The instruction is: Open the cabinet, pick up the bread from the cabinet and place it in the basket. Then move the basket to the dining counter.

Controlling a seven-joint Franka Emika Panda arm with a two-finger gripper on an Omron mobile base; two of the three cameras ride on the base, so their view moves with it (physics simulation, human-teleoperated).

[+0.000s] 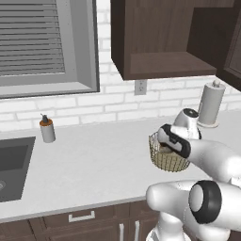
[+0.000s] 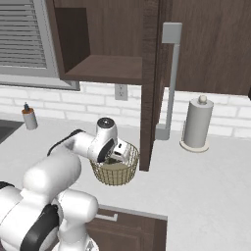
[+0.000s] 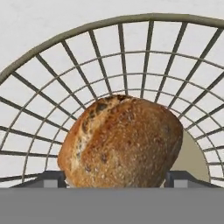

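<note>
The arm (image 1: pixel 207 162) is smooth, rounded glossy white segments joined by dark grey ringed joints with pale caps.

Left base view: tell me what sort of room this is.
A home kitchen, most likely: a sink set into a pale worktop, a dark wooden wall cabinet above a white brick wall, and a paper towel roll.

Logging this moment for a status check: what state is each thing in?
cabinet: door open, shelf bare.
bread: inside the basket, between the fingers.
basket: upright on the worktop.
gripper: closed on the bread, down in the basket.
paper towel roll: upright.
soap bottle: upright.
</note>
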